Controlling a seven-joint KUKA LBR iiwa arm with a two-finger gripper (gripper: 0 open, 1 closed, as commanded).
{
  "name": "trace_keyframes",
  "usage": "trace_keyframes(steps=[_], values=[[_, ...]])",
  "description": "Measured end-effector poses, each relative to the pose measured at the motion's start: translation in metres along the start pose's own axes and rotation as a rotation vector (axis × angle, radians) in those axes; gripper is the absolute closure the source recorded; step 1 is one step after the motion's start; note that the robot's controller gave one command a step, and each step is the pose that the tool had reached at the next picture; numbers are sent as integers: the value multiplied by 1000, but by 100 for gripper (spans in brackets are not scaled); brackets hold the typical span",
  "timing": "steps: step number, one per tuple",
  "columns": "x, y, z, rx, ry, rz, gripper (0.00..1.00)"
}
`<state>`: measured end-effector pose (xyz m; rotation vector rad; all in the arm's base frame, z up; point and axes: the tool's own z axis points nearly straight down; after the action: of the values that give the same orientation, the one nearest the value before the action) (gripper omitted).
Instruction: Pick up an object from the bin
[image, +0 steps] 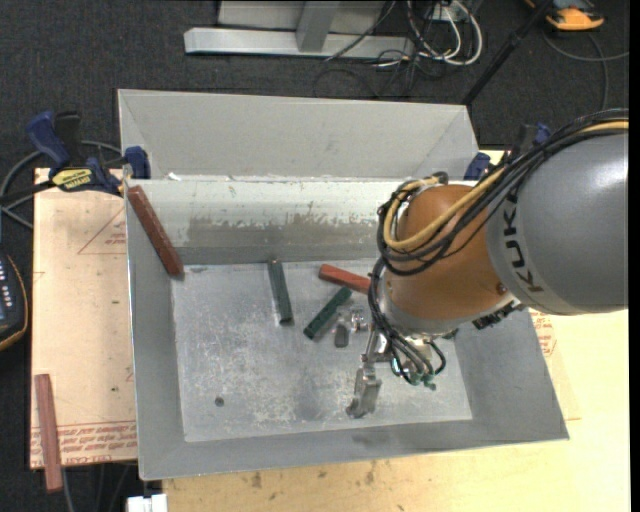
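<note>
My gripper (359, 403) hangs low over the bin floor, right of the middle and toward the front wall, with nothing seen in it. Just behind it lies a small grey metal piece (346, 329). Beside that piece a dark green stick (327, 312) lies slantwise. A red-orange stick (343, 276) rests behind the green one, its right end hidden under the arm's orange cover. Further left a grey-green stick (279, 292) lies nearly lengthwise on the floor.
A long brown stick (154, 232) leans along the bin's left back corner. The arm's orange cover and cables hang over the bin's right side. Bare floor stretches across the left and front of the bin.
</note>
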<state>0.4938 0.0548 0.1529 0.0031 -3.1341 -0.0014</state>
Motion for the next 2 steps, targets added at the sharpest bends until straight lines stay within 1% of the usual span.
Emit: trace_keyframes(steps=[1,2], values=[[-87,-6,85,0,-12,-148,0],[-100,1,51,1,-13,-260,0]])
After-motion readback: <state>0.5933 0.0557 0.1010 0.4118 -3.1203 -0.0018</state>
